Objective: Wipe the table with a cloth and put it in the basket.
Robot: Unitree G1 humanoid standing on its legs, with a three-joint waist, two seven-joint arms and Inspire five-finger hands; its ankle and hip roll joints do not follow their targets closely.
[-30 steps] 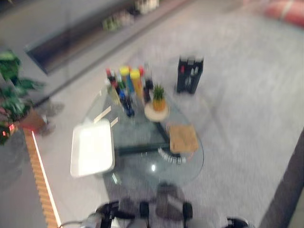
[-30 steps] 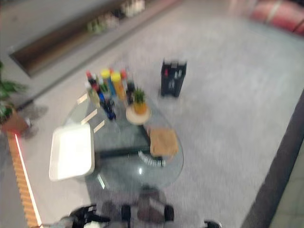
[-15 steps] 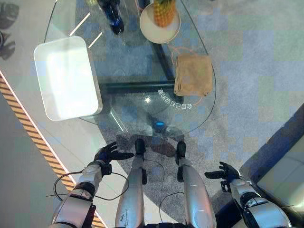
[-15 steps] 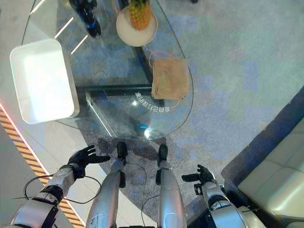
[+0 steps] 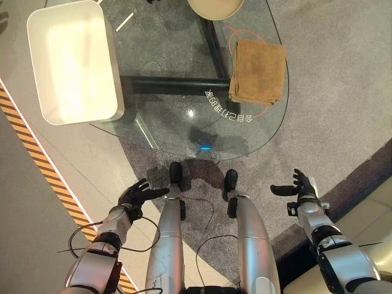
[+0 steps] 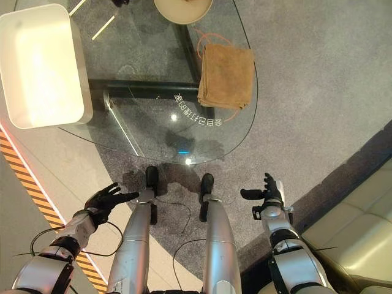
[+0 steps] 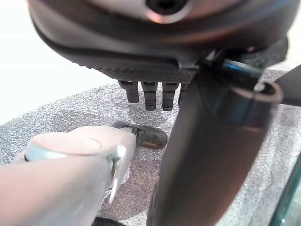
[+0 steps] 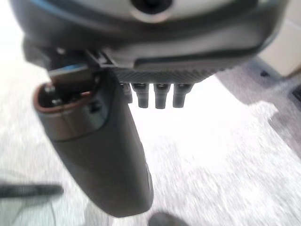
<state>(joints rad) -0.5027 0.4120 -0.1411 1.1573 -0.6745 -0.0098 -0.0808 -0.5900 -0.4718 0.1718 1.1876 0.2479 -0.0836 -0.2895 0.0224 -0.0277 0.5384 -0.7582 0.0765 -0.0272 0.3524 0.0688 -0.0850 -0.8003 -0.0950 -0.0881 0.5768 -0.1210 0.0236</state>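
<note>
Basket: a white rectangular basket (image 5: 72, 61) sat in the upper left of the frame, overhanging the left edge of the glass table (image 5: 171, 122).
Left hand: the left hand (image 5: 139, 194) hung low at the lower left, over the floor and well short of the table, its fingers spread and relaxed, holding nothing.
Table: the clear glass top filled the upper middle, with a dark bar beneath it and grey carpet (image 5: 343, 110) showing through.
Plate: the rim of a round tan plate (image 5: 215, 7) showed at the top edge, just above the cloth.
Cloth: a folded brown cloth (image 5: 258, 71) lay flat at the upper right, on the table near its right edge, well apart from both hands and from the basket.
Right hand: the right hand (image 5: 296, 186) hung at the lower right above the carpet, fingers loosely extended, empty.
</note>
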